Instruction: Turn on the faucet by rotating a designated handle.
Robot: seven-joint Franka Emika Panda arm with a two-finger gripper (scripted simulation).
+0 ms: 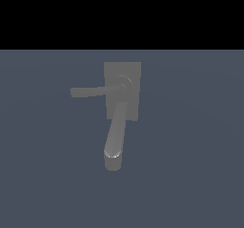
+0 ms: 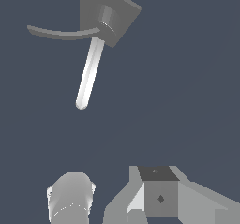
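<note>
A: Exterior view first: the faucet (image 1: pixel 122 91) sits on the blue-grey floor (image 1: pixel 200 174) around the middle of the frame, and no arm shows there at all. Its handle (image 1: pixel 95 91) is the thin bar running from the round hub (image 1: pixel 125 83) on the base plate (image 1: pixel 135 72) out toward the exterior view's left, nearly level. So its long axis lies sideways, roughly square to the thick spout (image 1: pixel 116 135), which comes forward and down toward the camera.

B: And progress?

A: I'd judge nothing is done yet. In the wrist view the handle (image 2: pixel 63 33) and the spout (image 2: pixel 90 73) are well apart from the gripper (image 2: pixel 112 197), with bare floor between them. The whole reach, the contact and the turn are left.

B: Fingers?

A: Parted, gripping nothing; one finger (image 2: pixel 70 197) and the blocky part (image 2: pixel 159 195) stand separate.
</note>
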